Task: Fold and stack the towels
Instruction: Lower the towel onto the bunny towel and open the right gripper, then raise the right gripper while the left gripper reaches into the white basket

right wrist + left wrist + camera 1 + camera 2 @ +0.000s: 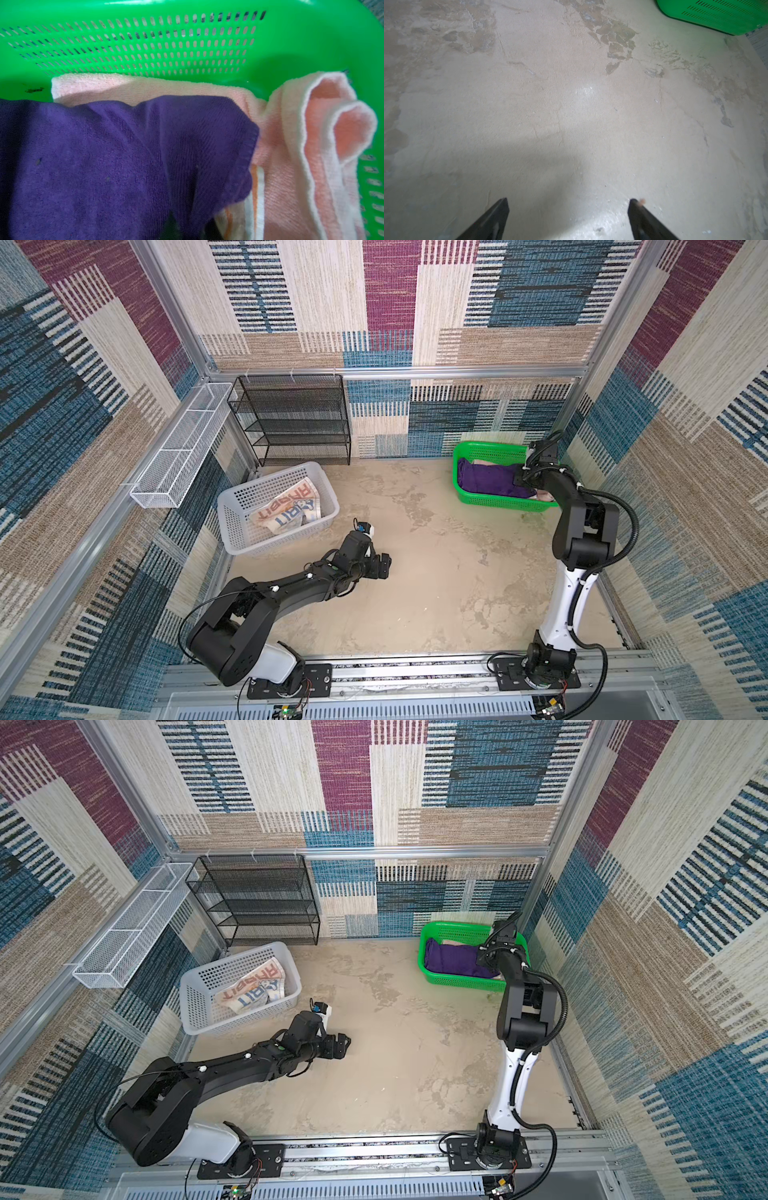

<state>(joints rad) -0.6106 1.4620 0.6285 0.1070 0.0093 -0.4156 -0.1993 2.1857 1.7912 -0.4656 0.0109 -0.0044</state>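
A deep purple terry towel (104, 155) lies rumpled in the perforated green plastic basket (145, 41) at the far right of the tabletop (436, 572). It lies on top of a plain pink terry towel (280, 166), whose looped corner rests against the basket wall. An orange-striped cloth edge (257, 187) peeks out beneath the purple one (I cannot tell which towel it belongs to).

In both top views the right arm's wrist hides the near right end of these towels. The right claw (523, 481) reaches down into the basket with its jaws closed. Its fingertips are buried under purple folds, so I cannot tell whether cloth is pinched.

At the far left, the whitish terry towel with blue and orange "RABBIT" letters (286, 508) sits crumpled in the perforated white plastic basket (237, 526), its lettering partly folded under.

The left claw (569, 202) hangs over bare tabletop to the near right of that basket, jaws spread wide and holding nothing (only its fingertips show in the wrist view).
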